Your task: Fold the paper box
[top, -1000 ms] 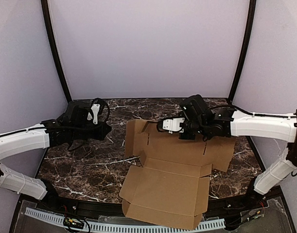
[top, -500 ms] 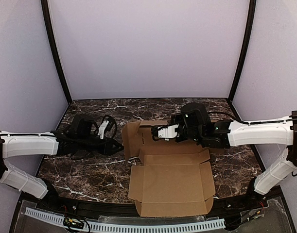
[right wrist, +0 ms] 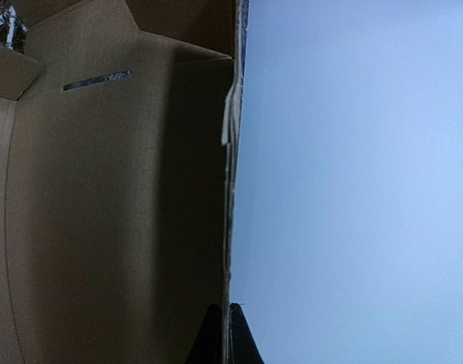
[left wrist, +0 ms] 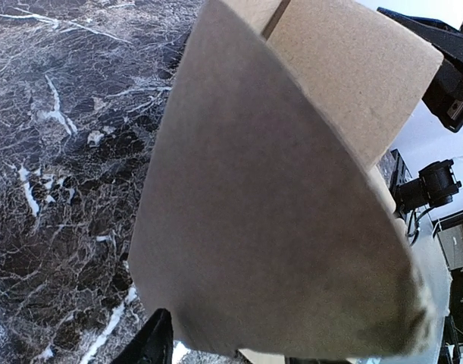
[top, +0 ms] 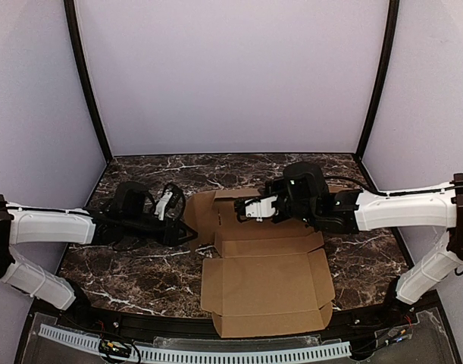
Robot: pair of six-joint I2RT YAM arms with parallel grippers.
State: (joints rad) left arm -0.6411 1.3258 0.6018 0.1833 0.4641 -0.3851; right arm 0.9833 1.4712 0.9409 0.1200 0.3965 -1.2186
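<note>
The paper box (top: 265,284) is a brown cardboard sheet, its base panel flat on the table near the front edge and its rear panel tilted up. My right gripper (top: 245,212) is shut on the top edge of that raised rear panel. In the right wrist view the fingers (right wrist: 228,318) pinch the thin cardboard edge, with the panel's inner face (right wrist: 110,212) to the left. My left gripper (top: 187,232) is open, right against the box's left flap. In the left wrist view that flap (left wrist: 292,212) fills the frame and only one fingertip (left wrist: 151,345) shows clearly.
The dark marble table (top: 125,265) is enclosed by lavender walls and two black frame posts (top: 87,83). A white ribbed strip (top: 178,355) runs along the near edge, just in front of the box's front flap.
The box has been drawn back and squared up, and its rear panel now stands higher. My left gripper has moved right to the left flap. My right gripper has shifted slightly left.
</note>
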